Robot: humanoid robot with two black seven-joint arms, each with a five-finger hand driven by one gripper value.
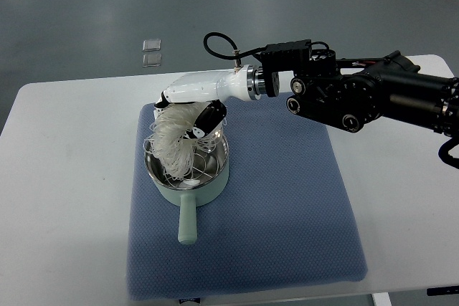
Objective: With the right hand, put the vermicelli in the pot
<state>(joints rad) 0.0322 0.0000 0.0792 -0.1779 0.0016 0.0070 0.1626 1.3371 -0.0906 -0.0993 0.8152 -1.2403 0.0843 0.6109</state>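
Toward the left edge of the table [64, 148], on the left half of the blue mat [287, 206], sits the pale green pot [188, 177], its handle [188, 221] pointing at the near edge. The vermicelli [172, 145] hangs in a loose white bundle from my right hand [192, 102], with its lower strands already draped inside the pot and over its left rim. My fingers [208, 120] are curled around the top of the bundle, holding it just above the back of the pot. I judge the noodles to be very light, thin and springy, brittle if squeezed hard, and liable to snag on my fingers or spill over the rim when I let go; holding the bunch near its middle, as I do, seems the best way to keep it together. My arm [373, 94] reaches in from the right edge. My left hand is out of sight.
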